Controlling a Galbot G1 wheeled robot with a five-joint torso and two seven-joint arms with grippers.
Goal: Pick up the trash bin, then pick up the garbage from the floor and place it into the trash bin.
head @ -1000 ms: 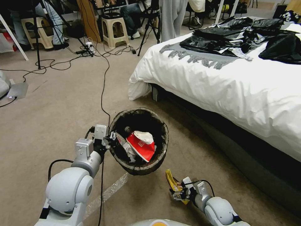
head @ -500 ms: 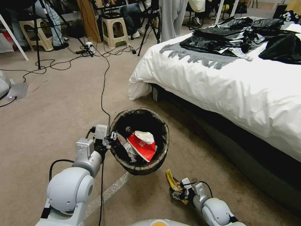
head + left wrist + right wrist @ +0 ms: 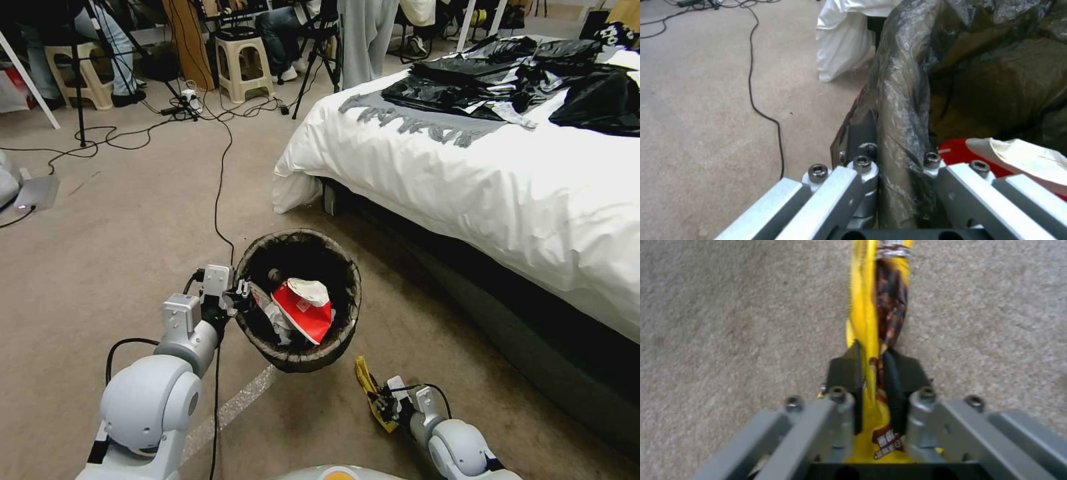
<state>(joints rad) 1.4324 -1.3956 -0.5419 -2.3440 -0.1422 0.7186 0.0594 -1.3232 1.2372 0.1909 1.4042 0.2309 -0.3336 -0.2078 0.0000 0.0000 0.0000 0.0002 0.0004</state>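
The left gripper (image 3: 241,293) is pinching the trash bin (image 3: 300,353) rim, keeping its mouth reachable; beside the bin, the right gripper (image 3: 381,405) is clamping a yellow wrapper (image 3: 366,383) for dropping in.

Beige carpet floor (image 3: 120,220) carried black cables (image 3: 219,193) running toward the stools (image 3: 243,63) and tripod legs. A strip of clear tape (image 3: 230,408) lay flat on it. The white-covered bed (image 3: 507,180) stood alongside, bearing black garments (image 3: 507,73).
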